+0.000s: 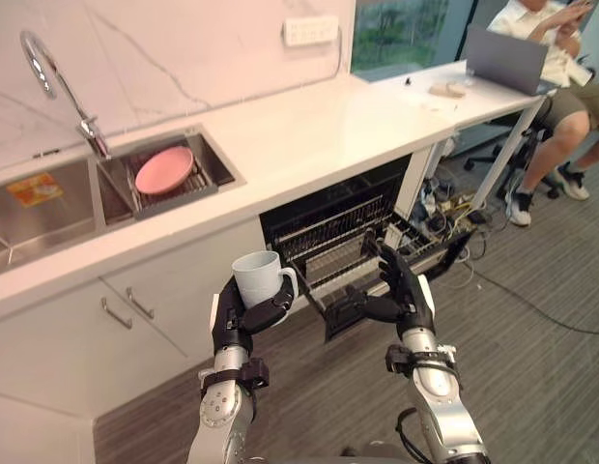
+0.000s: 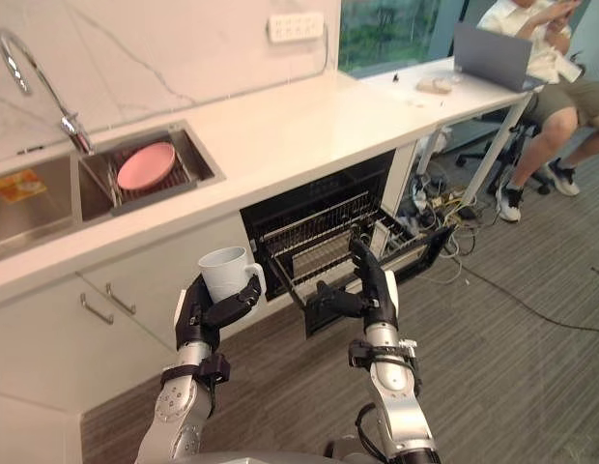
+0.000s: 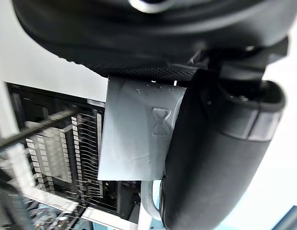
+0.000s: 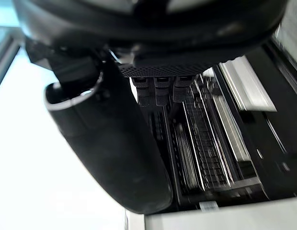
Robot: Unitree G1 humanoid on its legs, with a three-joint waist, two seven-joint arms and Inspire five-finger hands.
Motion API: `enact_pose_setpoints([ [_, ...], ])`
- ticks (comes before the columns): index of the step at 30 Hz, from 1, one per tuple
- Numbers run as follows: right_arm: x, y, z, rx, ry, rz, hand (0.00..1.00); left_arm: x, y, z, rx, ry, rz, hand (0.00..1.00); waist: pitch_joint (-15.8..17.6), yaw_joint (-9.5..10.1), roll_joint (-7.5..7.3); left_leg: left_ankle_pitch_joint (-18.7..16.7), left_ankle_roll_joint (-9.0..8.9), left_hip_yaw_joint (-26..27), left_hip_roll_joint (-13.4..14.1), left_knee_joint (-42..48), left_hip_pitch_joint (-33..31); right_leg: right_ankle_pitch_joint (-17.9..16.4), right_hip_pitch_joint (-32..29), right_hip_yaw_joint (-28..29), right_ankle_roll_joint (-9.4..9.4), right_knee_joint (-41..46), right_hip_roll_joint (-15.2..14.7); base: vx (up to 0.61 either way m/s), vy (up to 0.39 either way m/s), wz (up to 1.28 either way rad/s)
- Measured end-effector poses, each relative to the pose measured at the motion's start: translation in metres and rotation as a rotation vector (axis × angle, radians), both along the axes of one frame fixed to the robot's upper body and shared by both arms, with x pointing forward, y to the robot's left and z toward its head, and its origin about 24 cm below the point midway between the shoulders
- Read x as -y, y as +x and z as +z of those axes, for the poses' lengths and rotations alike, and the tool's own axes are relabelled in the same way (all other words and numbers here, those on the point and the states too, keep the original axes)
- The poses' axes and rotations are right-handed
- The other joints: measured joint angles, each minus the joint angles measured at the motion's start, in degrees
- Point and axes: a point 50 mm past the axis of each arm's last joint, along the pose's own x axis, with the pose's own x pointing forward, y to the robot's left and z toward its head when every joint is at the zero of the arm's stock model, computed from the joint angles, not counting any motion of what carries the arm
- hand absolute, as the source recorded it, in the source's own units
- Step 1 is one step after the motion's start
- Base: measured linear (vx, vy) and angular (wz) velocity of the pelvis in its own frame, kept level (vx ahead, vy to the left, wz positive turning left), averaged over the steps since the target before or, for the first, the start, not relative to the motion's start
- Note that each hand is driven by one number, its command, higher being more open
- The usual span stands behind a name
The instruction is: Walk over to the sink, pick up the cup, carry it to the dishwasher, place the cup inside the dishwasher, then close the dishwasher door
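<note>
Cup (image 1: 261,277) upright in left hand (image 1: 240,321), fingers curled round it, just before the open dishwasher (image 1: 328,222); beyond the hand, the sink (image 1: 214,155) holds a pink plate (image 1: 164,169). Left wrist view: thumb clamps the cup wall, with the wire rack (image 3: 57,148) past it. Right wrist view: right hand (image 4: 115,143) has straight fingers and thumb apart, near the rack.

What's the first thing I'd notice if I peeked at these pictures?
Probably the pale cup, held upright in the left hand in front of the white cabinets. Beside it the dishwasher stands open under the counter, and the right hand is open in front of it. A pink plate also stands out in the sink.
</note>
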Motion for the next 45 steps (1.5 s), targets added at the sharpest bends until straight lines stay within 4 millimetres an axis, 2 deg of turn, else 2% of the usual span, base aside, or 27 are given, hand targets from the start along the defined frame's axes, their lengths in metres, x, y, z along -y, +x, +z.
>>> enact_pose_setpoints([
  [1, 0.001, 0.0, 0.003, 0.017, 0.008, -0.008, 0.9, 0.001, 0.002, 0.003, 0.015, -0.002, -0.009, 0.3, -0.33, 0.13, 0.29, -2.57, -0.37, -0.62, -0.51, -0.09, -2.56, 0.15, 0.0, 0.43, 0.1, -0.78, -0.26, 0.2, -0.012, -0.24],
  [3, 0.002, 0.001, 0.004, 0.027, 0.03, -0.012, 0.9, 0.003, 0.007, 0.006, 0.034, -0.005, -0.02, 0.3, -0.13, 0.45, 0.1, -5.15, -0.23, -1.26, -1.94, -4.43, -5.24, 0.41, 0.08, 1.32, 0.51, -1.46, -1.1, 0.14, 0.027, -0.18],
  [5, 0.0, 0.001, 0.004, 0.026, 0.056, 0.002, 0.9, 0.004, 0.007, 0.007, 0.038, -0.007, -0.02, 0.3, -0.08, 0.63, 0.09, -4.5, -0.28, -5.21, -4.87, -15.46, -5.8, 0.9, 1.14, 2.98, 1.33, -2.32, -2.07, 0.17, 0.105, -0.38],
  [7, 0.001, 0.001, 0.004, 0.028, 0.08, 0.003, 0.9, 0.004, 0.009, 0.008, 0.045, 0.001, -0.021, 0.3, -0.15, 0.63, 0.89, 2.45, 0.18, -7.28, -5.68, -23.55, -5.05, 0.85, 1.54, 4.11, 2.04, -2.34, -1.64, 0.18, 0.193, -0.42],
  [8, 0.001, 0.001, 0.004, 0.03, 0.097, 0.006, 0.9, 0.004, 0.012, 0.01, 0.055, 0.018, -0.023, 0.3, -0.13, 0.84, 1.26, 6.29, -1.84, -7.63, -5.52, -25.69, -4.45, 0.6, 1.96, 5.67, 3.75, -2.66, -1.09, 0.15, 0.177, -0.33],
  [9, 0.0, 0.001, 0.004, 0.029, 0.116, 0.005, 0.9, 0.002, 0.013, 0.011, 0.056, 0.032, -0.024, 0.3, 0.12, 0.76, 0.69, 6.54, -1.49, -7.34, -5.98, -26.34, -3.85, 1.03, 2.36, 5.97, 4.23, -3.24, -1.48, 0.12, 0.159, -0.35],
  [10, -0.006, 0.001, 0.006, 0.037, 0.148, 0.024, 0.9, -0.003, 0.016, 0.012, 0.064, 0.062, -0.028, 0.3, 0.33, 0.32, -0.87, 7.34, -0.62, -6.04, -7.35, -28.85, -2.46, 1.52, 2.47, 7.07, 5.0, -4.29, -2.73, 0.07, 0.107, -0.18],
  [11, -0.008, 0.001, 0.007, 0.042, 0.158, 0.03, 0.9, -0.004, 0.016, 0.012, 0.064, 0.076, -0.028, 0.3, 0.32, 0.31, -1.18, 7.69, -0.29, -5.5, -7.83, -29.86, -1.86, 1.72, 2.51, 7.52, 5.34, -4.64, -3.13, 0.1, 0.214, -0.37],
  [12, -0.013, 0.002, 0.013, 0.07, 0.203, 0.063, 0.9, -0.006, 0.016, 0.012, 0.06, 0.084, -0.02, 0.3, 0.28, 0.3, -1.22, 8.81, 0.71, -3.83, -9.67, -33.64, 1.52, 2.37, 3.96, 8.76, 6.45, -6.15, -4.71, 0.09, 0.178, -0.29],
  [13, -0.016, 0.002, 0.015, 0.079, 0.222, 0.085, 0.9, -0.006, 0.017, 0.012, 0.063, 0.085, -0.019, 0.3, 0.27, 0.24, -1.23, 9.17, 0.9, -3.55, -10.13, -35.1, 3.17, 2.56, 5.11, 8.92, 6.74, -6.94, -5.0, 0.06, 0.174, -0.3],
  [14, -0.029, 0.004, 0.028, 0.138, 0.255, 0.181, 0.9, -0.001, 0.025, 0.015, 0.08, 0.123, -0.052, 0.3, 0.16, -0.12, -1.28, 11.02, 1.03, -3.09, -10.66, -38.85, 5.0, 3.81, 6.11, 9.18, 6.95, -9.23, -4.73, 0.0, 0.051, -0.11],
  [19, -0.029, 0.005, 0.03, 0.144, 0.267, 0.192, 0.9, 0.0, 0.025, 0.014, 0.074, 0.127, -0.058, 0.3, 0.1, -0.61, -1.26, 11.81, 1.0, -2.15, -10.63, -40.83, 6.25, 4.65, 6.38, 10.09, 6.97, -10.69, -4.43, -0.03, 0.012, -0.12],
  [23, -0.059, 0.011, 0.047, 0.201, 0.327, 0.352, 0.9, -0.002, 0.029, 0.017, 0.089, 0.17, -0.071, 0.3, -0.21, -1.1, -1.31, 12.37, 0.9, 1.2, -10.23, -43.07, 7.2, 6.32, 5.33, 13.37, 7.02, -12.44, -3.69, -0.01, 0.021, -0.42],
  [26, -0.073, 0.01, 0.056, 0.236, 0.34, 0.437, 0.9, 0.012, 0.039, 0.022, 0.12, 0.184, -0.133, 0.3, -0.31, -1.14, -1.48, 12.43, 0.99, 1.24, -10.53, -43.03, 7.04, 6.83, 5.64, 13.4, 7.13, -13.23, -3.89, 0.02, 0.01, -0.01],
  [37, -0.072, 0.011, 0.054, 0.226, 0.319, 0.453, 0.9, 0.034, 0.038, 0.023, 0.139, 0.192, -0.248, 0.3, -1.26, -1.11, -1.4, 12.63, 1.1, 0.97, -10.55, -43.83, 7.03, 6.93, 5.69, 13.07, 7.22, -14.13, -3.77, 0.0, -0.001, 0.01],
  [44, -0.07, 0.013, 0.053, 0.218, 0.295, 0.414, 0.9, 0.039, 0.037, 0.023, 0.143, 0.207, -0.264, 0.3, -2.18, -1.19, -1.42, 13.05, 1.25, 0.61, -10.7, -44.76, 7.02, 6.95, 5.85, 12.61, 7.23, -14.59, -3.79, 0.0, -0.005, 0.02],
  [45, -0.07, 0.013, 0.052, 0.214, 0.294, 0.403, 0.3, 0.04, 0.037, 0.023, 0.14, 0.209, -0.264, 0.3, -2.18, -1.18, -1.42, 13.12, 1.26, 0.55, -10.71, -44.85, 7.02, 6.95, 5.85, 12.53, 7.23, -14.59, -3.79, -0.02, -0.012, 0.05],
])
